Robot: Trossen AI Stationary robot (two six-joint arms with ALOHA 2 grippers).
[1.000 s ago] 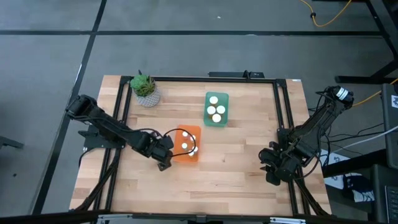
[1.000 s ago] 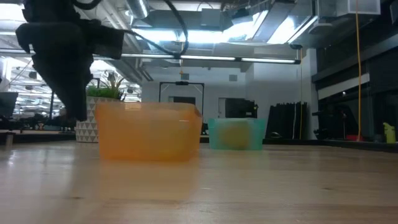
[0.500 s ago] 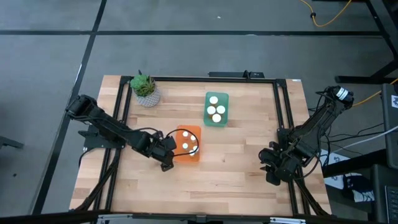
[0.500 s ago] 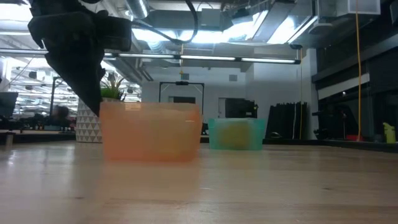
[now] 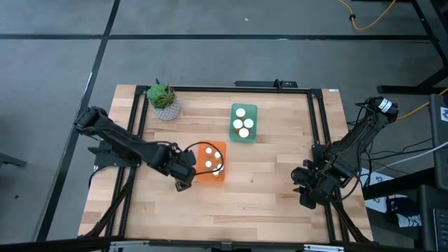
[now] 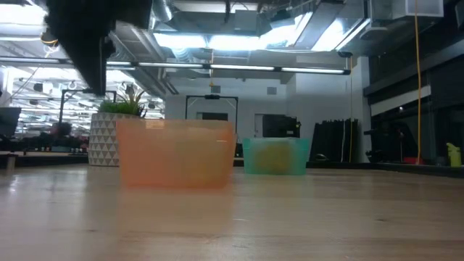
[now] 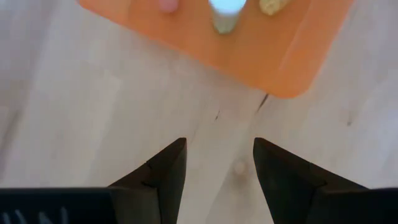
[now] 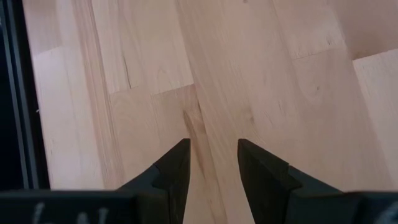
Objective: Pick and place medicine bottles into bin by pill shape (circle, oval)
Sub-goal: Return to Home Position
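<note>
An orange bin [image 5: 210, 162] in the middle of the table holds several medicine bottles [image 5: 208, 164], seen as round white tops. A green bin [image 5: 243, 122] farther back holds several more [image 5: 243, 124]. My left gripper [image 5: 183, 183] hangs open and empty over the bare wood by the orange bin's near left corner [image 7: 273, 81], above rim height in the low view [image 6: 90, 51]. My right gripper [image 5: 308, 199] waits near the table's right edge, its fingers [image 8: 177, 165] apart over bare wood with nothing between them.
A potted plant [image 5: 163, 101] stands at the far left of the table. A black frame rail [image 5: 316, 126] runs along the table's sides and back. Bare wood lies between the bins and the right arm and along the near edge.
My left gripper has risen straight up beside the orange bin's left side, from beside its wall to above its rim, still open and empty. The bins and bottles have stayed put.
</note>
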